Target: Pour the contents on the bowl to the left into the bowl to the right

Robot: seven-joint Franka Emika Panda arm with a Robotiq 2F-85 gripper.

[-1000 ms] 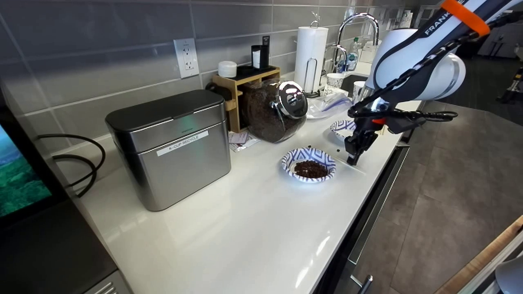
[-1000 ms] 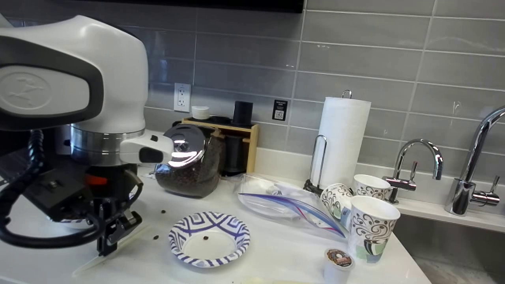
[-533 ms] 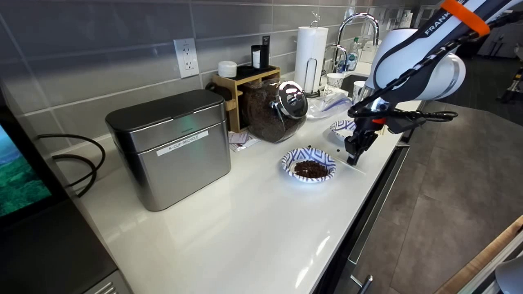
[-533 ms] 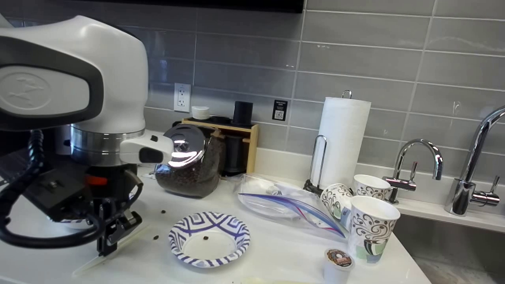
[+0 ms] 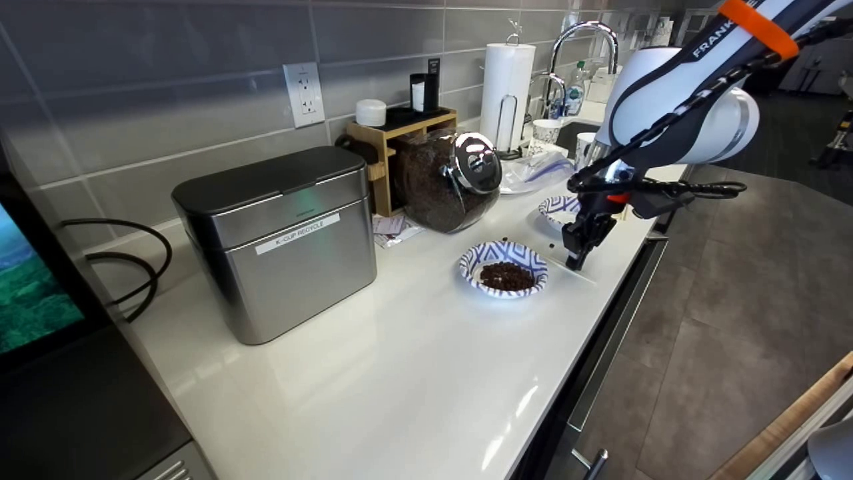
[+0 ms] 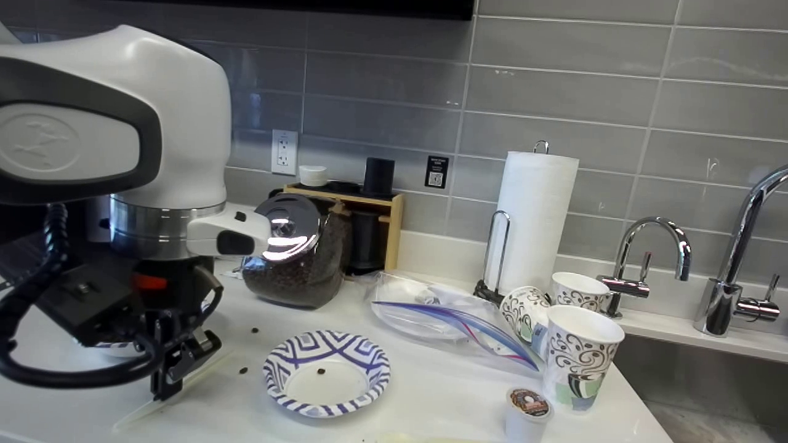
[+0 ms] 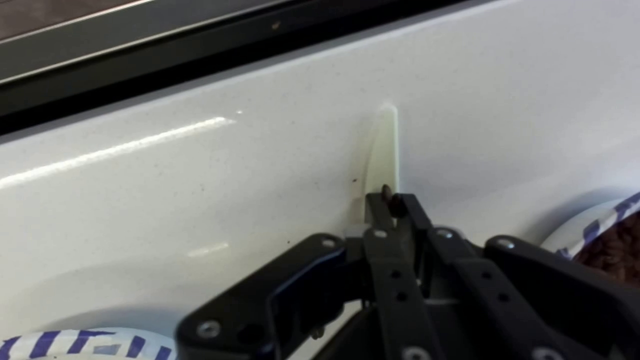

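The left bowl (image 5: pixel 493 253), white with a blue pattern, stands upright on the pale counter (image 5: pixel 400 373), a pile of dark beans (image 5: pixel 508 276) in it; in an exterior view the arm (image 6: pixel 166 111) hides most of it. The right bowl (image 6: pixel 327 391), patterned alike, stands upright and apart from it, a single bean (image 6: pixel 321 371) on its bottom. Between the two, the gripper (image 7: pixel 395 197) points down at a pale blade-shaped strip (image 7: pixel 384 150) lying flat; its jaws stand together but for a narrow gap, dark beans at their tips, and whether they pinch any cannot be told. Two loose beans (image 6: pixel 243 370) lie on the counter left of the right bowl. On the far side, a lidded jar (image 6: pixel 295 283) with dark contents stands before a wooden rack (image 6: pixel 394 234), with a bin (image 5: pixel 300 267) marked "K-CUP RECYCLE" to their left. To the right come a zip bag (image 6: pixel 425 323), a paper towel roll (image 6: pixel 534 215) and three paper cups (image 6: pixel 583 351), one tilted.
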